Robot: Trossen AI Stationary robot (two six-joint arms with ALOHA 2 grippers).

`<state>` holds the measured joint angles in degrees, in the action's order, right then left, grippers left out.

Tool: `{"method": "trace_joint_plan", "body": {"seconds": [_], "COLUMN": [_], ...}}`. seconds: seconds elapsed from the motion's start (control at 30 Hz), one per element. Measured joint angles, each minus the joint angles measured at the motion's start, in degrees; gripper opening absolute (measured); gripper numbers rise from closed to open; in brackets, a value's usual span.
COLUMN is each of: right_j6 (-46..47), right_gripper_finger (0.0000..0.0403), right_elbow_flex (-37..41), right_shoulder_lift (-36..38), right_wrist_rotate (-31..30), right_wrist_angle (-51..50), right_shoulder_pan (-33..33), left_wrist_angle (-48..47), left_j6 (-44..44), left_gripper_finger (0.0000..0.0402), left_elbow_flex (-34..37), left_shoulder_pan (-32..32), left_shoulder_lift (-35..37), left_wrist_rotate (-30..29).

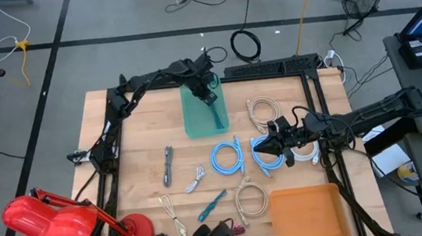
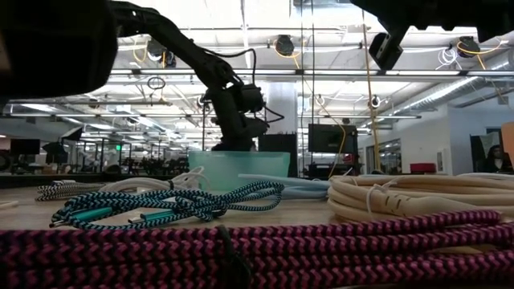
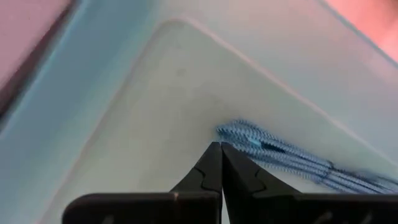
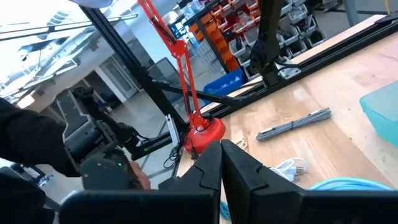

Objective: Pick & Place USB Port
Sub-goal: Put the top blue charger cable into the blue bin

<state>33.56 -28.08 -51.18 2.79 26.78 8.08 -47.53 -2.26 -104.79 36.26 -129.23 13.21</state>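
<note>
My left gripper [image 3: 221, 144] is inside the teal bin [image 1: 195, 116] near the desk's far edge, fingers together, holding nothing; the blue cable [image 3: 280, 154] lies just beside them. My right gripper [image 1: 268, 150], fingers together, hovers near the right edge.

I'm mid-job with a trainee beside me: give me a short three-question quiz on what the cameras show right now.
1. True or false: the left gripper is down inside the teal bin.
2. Which sits nearest the right gripper? A) grey cable B) light blue coiled cable C) orange tray
3. Fill in: the blue braided cable lies in the ____.

Key: 1 true. 2 B. 3 teal bin.
</note>
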Motion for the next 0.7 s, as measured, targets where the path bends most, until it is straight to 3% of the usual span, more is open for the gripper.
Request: {"method": "trace_joint_plan", "body": {"seconds": [0.7], "right_j6": [-1.61], "right_gripper_finger": [0.0000], "right_elbow_flex": [0.00], "right_shoulder_lift": [0.00], "right_wrist_rotate": [0.02], "right_wrist_angle": [-0.12], "right_shoulder_pan": [0.00], "left_wrist_angle": [-2.32], "left_j6": [0.04], "left_gripper_finger": [0.0000], "left_elbow_flex": [-0.61], "left_shoulder_pan": [-1.93], "left_shoulder_lift": [-1.88], "left_wrist_rotate": [1.97]}}
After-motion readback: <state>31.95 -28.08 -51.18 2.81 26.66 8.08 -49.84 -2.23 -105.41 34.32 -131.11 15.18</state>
